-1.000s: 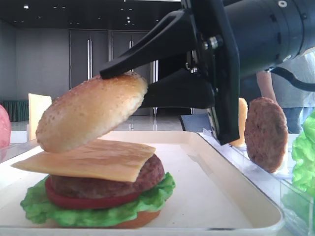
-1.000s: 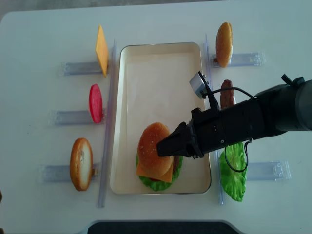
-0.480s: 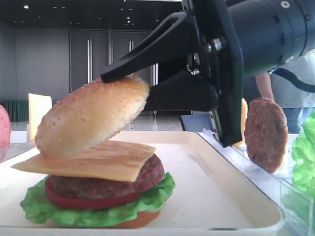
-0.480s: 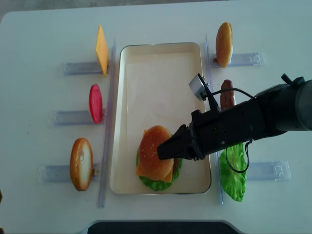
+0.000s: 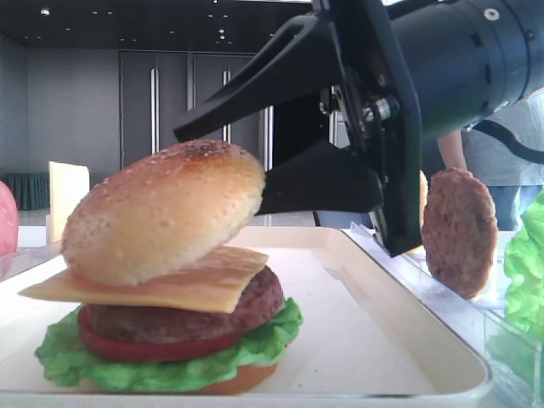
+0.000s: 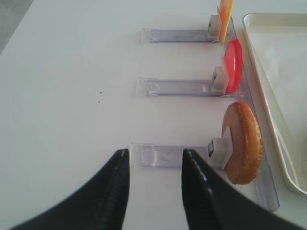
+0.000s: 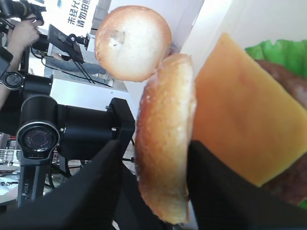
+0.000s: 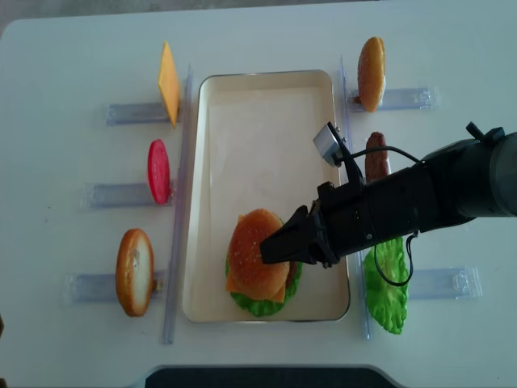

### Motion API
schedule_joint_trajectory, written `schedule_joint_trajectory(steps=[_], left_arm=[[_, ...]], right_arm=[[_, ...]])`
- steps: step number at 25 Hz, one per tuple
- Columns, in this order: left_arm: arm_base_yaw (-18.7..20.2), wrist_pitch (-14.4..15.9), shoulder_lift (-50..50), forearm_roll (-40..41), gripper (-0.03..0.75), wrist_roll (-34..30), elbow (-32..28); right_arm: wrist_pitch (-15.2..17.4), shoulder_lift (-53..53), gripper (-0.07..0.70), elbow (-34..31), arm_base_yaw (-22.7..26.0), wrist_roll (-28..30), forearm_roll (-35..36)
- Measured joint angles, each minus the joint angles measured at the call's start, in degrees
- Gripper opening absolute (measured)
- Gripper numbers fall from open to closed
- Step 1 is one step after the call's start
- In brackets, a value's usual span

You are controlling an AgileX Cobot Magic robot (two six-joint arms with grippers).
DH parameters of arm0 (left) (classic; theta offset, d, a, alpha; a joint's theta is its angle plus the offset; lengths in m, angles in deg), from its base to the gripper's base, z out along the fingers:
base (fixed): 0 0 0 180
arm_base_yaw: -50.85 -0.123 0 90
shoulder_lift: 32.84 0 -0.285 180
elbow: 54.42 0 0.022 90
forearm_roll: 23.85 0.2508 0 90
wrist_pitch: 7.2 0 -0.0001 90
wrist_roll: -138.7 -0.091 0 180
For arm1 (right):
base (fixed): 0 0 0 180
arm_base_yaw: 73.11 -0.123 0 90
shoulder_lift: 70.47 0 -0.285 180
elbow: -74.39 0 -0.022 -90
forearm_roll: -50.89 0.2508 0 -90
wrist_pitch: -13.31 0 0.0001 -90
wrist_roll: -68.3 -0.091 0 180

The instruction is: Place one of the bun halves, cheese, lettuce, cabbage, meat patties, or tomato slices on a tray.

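The sesame bun half (image 5: 161,212) lies tilted on the cheese (image 5: 195,285), topping a stack of meat patty (image 5: 170,319), tomato slice (image 5: 127,347), lettuce (image 5: 255,344) and bun bottom on the cream tray (image 5: 382,306). My right gripper (image 5: 223,170) stands open around the bun half's right edge, with its upper finger clear above the crown. The right wrist view shows the bun half (image 7: 165,134) edge-on, with a gap to one finger. From above, this gripper (image 8: 271,249) sits at the stack (image 8: 257,242) near the tray's (image 8: 258,129) front. My left gripper (image 6: 153,158) hovers open and empty over the table.
Clear racks flank the tray. On the left stand a cheese slice (image 8: 168,83), a tomato slice (image 8: 158,170) and a bun half (image 8: 134,271). On the right are a smaller bun half (image 8: 371,73), a patty (image 8: 376,156) and lettuce (image 8: 385,283).
The bun half has come down onto the cheese. My right gripper's jaws have spread, and the upper finger has lifted off the bun. The left gripper's state is unchanged.
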Motion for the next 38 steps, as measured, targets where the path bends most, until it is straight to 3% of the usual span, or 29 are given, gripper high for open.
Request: schedule_joint_trajectory(steps=[3, 16, 18, 21, 24, 26, 29, 33, 36, 38], left_arm=[[0.0, 0.0, 0.0, 0.0, 0.283, 0.0, 0.0], [0.0, 0.0, 0.0, 0.0, 0.283, 0.0, 0.0], [0.0, 0.0, 0.0, 0.0, 0.283, 0.0, 0.0], [0.0, 0.0, 0.0, 0.0, 0.283, 0.0, 0.0], [0.0, 0.0, 0.0, 0.0, 0.283, 0.0, 0.0], [0.0, 0.0, 0.0, 0.0, 0.283, 0.0, 0.0], [0.0, 0.0, 0.0, 0.0, 0.283, 0.0, 0.0], [0.0, 0.0, 0.0, 0.0, 0.283, 0.0, 0.0], [0.0, 0.0, 0.0, 0.0, 0.282, 0.0, 0.0], [0.0, 0.0, 0.0, 0.0, 0.282, 0.0, 0.0]], right_arm=[[-2.5, -1.31, 0.31, 0.0, 0.0, 0.0, -0.92], [-20.86, -12.97, 0.314, 0.0, 0.0, -5.55, -15.1], [-23.38, -15.13, 0.314, 0.3, 0.0, -8.89, -21.5], [-24.48, -18.97, 0.316, 2.76, 0.0, -22.94, -40.44], [-20.29, -23.0, 0.316, 7.21, 0.8, -45.38, -66.55], [-14.25, -25.55, 0.316, 10.79, 2.63, -59.97, -82.33], [-4.59, -28.86, 0.316, 14.42, 7.71, -71.56, -99.11], [2.46, -34.07, 0.316, 16.0, 20.28, -75.03, -104.18], [3.73, -39.02, 0.316, 16.0, 29.03, -76.54, -104.29], [4.1, -42.61, 0.316, 16.0, 32.09, -77.74, -104.29]])
